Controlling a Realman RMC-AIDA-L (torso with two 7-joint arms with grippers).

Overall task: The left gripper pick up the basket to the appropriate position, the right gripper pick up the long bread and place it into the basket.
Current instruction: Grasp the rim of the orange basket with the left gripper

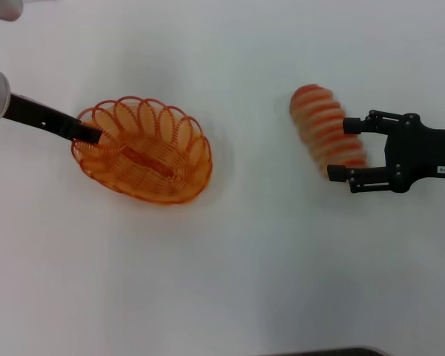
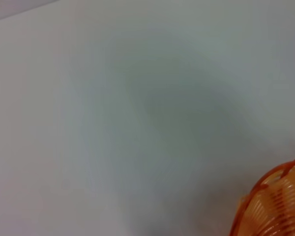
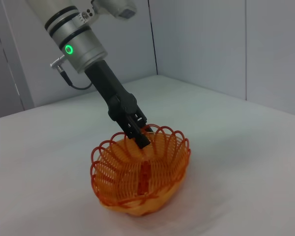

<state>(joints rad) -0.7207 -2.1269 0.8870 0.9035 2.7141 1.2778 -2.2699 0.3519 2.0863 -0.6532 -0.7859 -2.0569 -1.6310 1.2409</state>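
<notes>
The oval orange wire basket (image 1: 156, 159) sits left of centre on the white table. My left gripper (image 1: 93, 136) reaches in from the left and is open at the basket's left rim. The right wrist view shows the same, the left gripper (image 3: 140, 138) open at the scalloped edge of the basket (image 3: 142, 182). A corner of the basket (image 2: 278, 209) shows in the left wrist view. At the right lies the long bread (image 1: 319, 119), tan with orange-red stripes. My right gripper (image 1: 340, 150) is open, both fingertips above the bread's nearer half.
The white table (image 1: 230, 282) extends all around both objects. Grey walls (image 3: 201, 39) meet in a corner behind the table in the right wrist view. A dark edge (image 1: 319, 351) shows at the bottom of the head view.
</notes>
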